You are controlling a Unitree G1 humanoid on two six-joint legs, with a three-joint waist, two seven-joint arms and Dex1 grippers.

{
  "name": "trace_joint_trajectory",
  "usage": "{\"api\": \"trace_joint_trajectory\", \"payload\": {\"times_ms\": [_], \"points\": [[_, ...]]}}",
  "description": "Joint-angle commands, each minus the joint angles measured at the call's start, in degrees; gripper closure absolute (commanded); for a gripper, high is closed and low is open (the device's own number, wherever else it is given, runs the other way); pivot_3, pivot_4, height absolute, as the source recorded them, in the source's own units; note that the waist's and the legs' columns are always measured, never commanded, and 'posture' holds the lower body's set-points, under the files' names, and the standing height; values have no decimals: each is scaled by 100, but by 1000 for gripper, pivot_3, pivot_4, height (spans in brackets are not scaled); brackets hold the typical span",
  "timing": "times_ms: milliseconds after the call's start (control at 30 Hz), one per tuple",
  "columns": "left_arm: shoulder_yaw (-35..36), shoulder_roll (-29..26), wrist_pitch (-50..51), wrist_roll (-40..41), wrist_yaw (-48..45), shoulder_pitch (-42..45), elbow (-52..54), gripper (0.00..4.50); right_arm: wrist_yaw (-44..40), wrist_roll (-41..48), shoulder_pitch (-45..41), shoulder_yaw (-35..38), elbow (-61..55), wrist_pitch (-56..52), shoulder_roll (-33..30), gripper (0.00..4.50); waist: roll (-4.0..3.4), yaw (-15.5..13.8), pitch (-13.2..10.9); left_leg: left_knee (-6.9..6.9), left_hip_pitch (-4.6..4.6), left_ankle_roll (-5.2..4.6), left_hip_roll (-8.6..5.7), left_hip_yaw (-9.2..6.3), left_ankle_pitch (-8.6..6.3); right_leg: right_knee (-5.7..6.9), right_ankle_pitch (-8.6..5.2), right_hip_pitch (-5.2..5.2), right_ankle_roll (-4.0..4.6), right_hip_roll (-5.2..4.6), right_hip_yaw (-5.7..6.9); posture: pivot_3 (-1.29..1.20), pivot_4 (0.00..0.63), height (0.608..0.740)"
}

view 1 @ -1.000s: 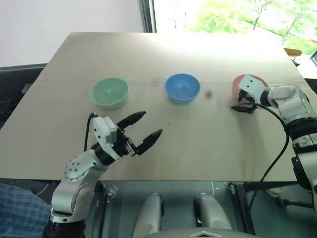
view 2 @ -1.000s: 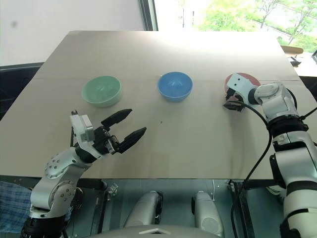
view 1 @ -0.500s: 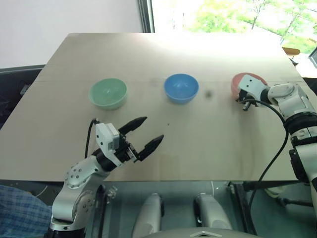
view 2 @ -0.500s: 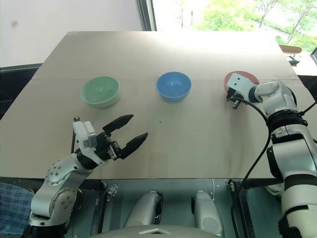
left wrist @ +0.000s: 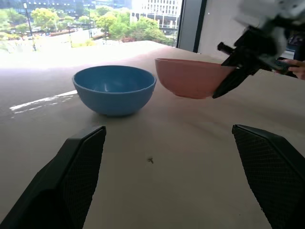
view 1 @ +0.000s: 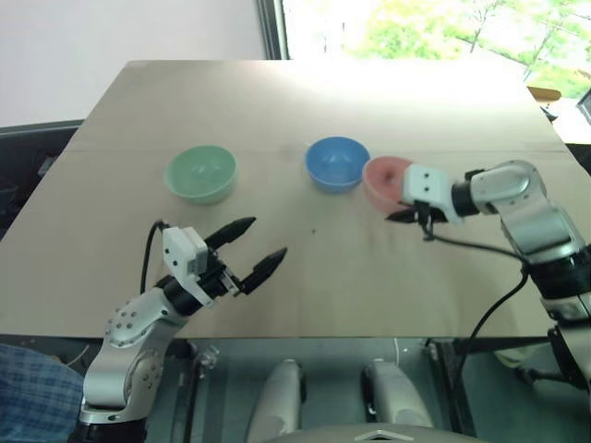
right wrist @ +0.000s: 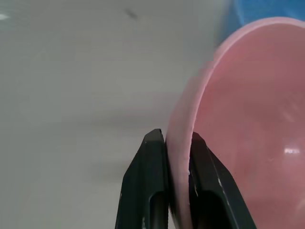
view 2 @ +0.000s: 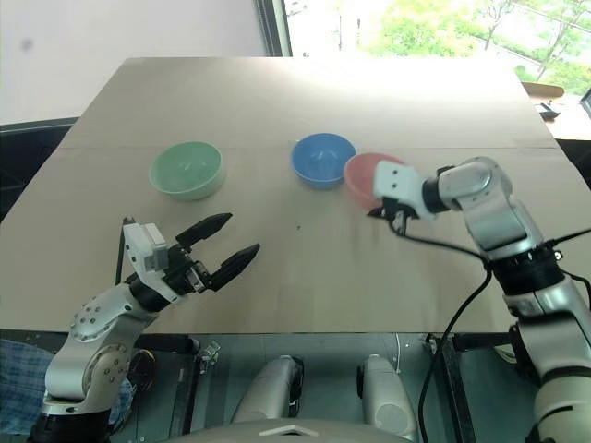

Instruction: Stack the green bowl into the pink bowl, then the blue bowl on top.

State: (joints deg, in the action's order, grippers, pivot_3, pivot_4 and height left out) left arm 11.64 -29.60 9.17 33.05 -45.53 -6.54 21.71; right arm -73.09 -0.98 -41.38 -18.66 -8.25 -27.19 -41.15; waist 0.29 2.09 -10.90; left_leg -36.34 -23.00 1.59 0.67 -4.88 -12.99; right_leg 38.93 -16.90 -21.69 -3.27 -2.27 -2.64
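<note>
Since a second ago your right gripper has carried the pink bowl beside the blue bowl, at its 4 o'clock; its wrist view shows fingers pinching the rim, left gripper gapes idle, green bowl unstacked.

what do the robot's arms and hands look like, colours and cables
Both arms are glossy silver-grey segmented shells with black joints. Each hand, left hand and right hand, has a white boxy block and two black tapered fingers, textured inside. A black cable loops along each forearm.
</note>
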Motion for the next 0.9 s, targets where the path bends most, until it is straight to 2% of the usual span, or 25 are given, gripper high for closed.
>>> {"api": "trace_joint_trajectory", "payload": {"times_ms": [33, 200, 367, 467, 500, 533, 567, 600, 633, 667, 700, 733, 767, 900], "points": [[254, -123, -231, -36, -191, -2, -187, 0, -5, 19, 40, -241, -1211, -513, -45, 4389, 0, -12, 0, -1, 0, 0, -2, -1, 0, 0, 0, 1, 0, -2, 2, 0, 150, 740], [313, -197, -290, -39, -315, 75, -349, 0, 346, -263, 57, -942, -1954, -867, 303, 4389, 4, -7, 2, -6, 2, 1, -6, -6, 1, 1, 0, 4, 0, -4, 6, 0, 150, 740], [338, -236, -281, -26, -358, 171, -415, 0, 687, -565, -88, -1370, -1849, -834, 602, 4389, 7, -4, 4, -7, 1, 2, -6, -9, 1, 0, 0, 3, 0, -4, 9, 0, 150, 740], [327, -230, -289, -39, -369, 150, -396, 0, 795, -719, -151, -1448, -1715, -651, 632, 3623, 7, 6, 4, -6, 0, 2, -6, -9, 1, 0, 0, 2, 0, -4, 9, 0, 150, 740], [323, -227, -295, -44, -372, 132, -383, 0, 800, -747, -157, -1455, -1678, -601, 610, 3145, 7, 6, 4, -6, 0, 2, -6, -9, 1, 0, 0, 2, 0, -4, 9, 0, 150, 740], [319, -223, -298, -46, -374, 115, -368, 0, 794, -762, -157, -1453, -1650, -558, 586, 2857, 7, 7, 4, -6, 0, 2, -6, -10, 1, 0, 0, 2, 0, -4, 10, 0, 150, 740], [315, -217, -301, -48, -370, 100, -354, 0, 781, -761, -159, -1422, -1627, -529, 568, 2167, 7, 7, 4, -5, 0, 2, -6, -9, 1, 0, 0, 2, 0, -4, 10, 0, 150, 740], [306, -208, -299, -46, -366, 86, -341, 0, 755, -733, -160, -1374, -1627, -528, 551, 2052, 8, 8, 4, -5, 0, 2, -6, -9, 1, 0, 0, 2, 0, -5, 10, 0, 150, 740], [283, -192, -310, -57, -362, 68, -327, 0, 712, -648, -168, -1300, -1677, -623, 556, 1458, 8, 8, 4, -5, 0, 2, -6, -10, 1, 1, 0, 2, 0, -5, 10, 0, 150, 740], [265, -177, -317, -60, -358, 59, -314, 0, 660, -540, -169, -1225, -1741, -739, 564, 1326, 8, 8, 4, -5, 0, 2, -6, -10, 1, 1, 0, 3, 0, -5, 11, 0, 150, 740], [256, -170, -321, -60, -356, 58, -310, 0, 626, -466, -174, -1181, -1782, -822, 573, 1007, 7, 9, 4, -5, 0, 2, -6, -10, 1, 1, 0, 3, 0, -5, 11, 0, 150, 740], [255, -161, -318, -51, -349, 67, -314, 0, 606, -264, -149, -1056, -1834, -1018, 638, 462, 8, 8, 4, -5, 0, 2, -6, -10, 1, 1, 0, 3, 0, -5, 11, 0, 150, 740], [255, -154, -316, -46, -345, 79, -322, 0, 602, -49, -100, -907, -1864, -1209, 709, 156, 8, 8, 4, -5, 1, 2, -6, -10, 1, 1, 0, 3, 0, -5, 11, 0, 150, 740], [203, -117, -337, -94, -335, 155, -389, 0, 540, 301, -8, -669, -1836, -1328, 574, 54, 9, 3, 5, -5, 0, 2, -5, -12, 1, 1, 0, 4, 0, -4, 12, 0, 150, 740]]}}
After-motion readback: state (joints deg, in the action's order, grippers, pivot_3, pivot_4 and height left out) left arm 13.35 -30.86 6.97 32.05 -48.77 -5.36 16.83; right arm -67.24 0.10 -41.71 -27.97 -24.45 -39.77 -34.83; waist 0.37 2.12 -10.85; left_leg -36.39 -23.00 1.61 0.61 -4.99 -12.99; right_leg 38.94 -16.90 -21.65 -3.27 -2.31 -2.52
